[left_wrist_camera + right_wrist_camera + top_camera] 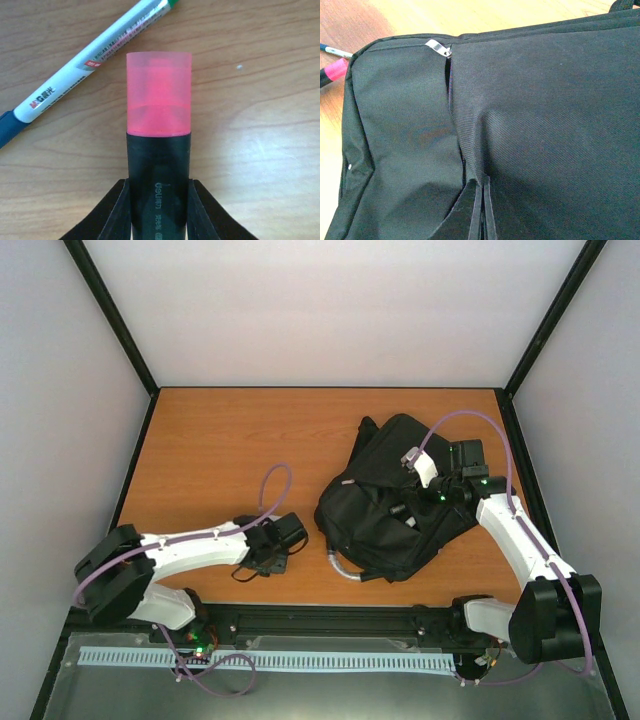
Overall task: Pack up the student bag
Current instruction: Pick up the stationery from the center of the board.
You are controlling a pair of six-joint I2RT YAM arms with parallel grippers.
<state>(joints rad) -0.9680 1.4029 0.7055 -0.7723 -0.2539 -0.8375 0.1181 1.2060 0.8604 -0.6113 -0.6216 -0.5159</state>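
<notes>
**Student bag (365, 505), right half of table (220, 460).**
Black fabric backpack, laid flat (front zip seen parted); grey loop handle (345, 570) at near edge.

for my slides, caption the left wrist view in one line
Left fingers pinch a pink-capped black highlighter beside a white pen on the wooden table.

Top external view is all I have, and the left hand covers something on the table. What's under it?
Observer: A highlighter, pink cap, black barrel, with the fingers of the left hand against both sides of the barrel.
Operator: Anything next to it?
Observer: A white pen lies on the table beside the cap, not touching it.
Operator: And the right hand?
Observer: The right hand is shut, pinching student bag fabric at the zip slit's edge.
</notes>
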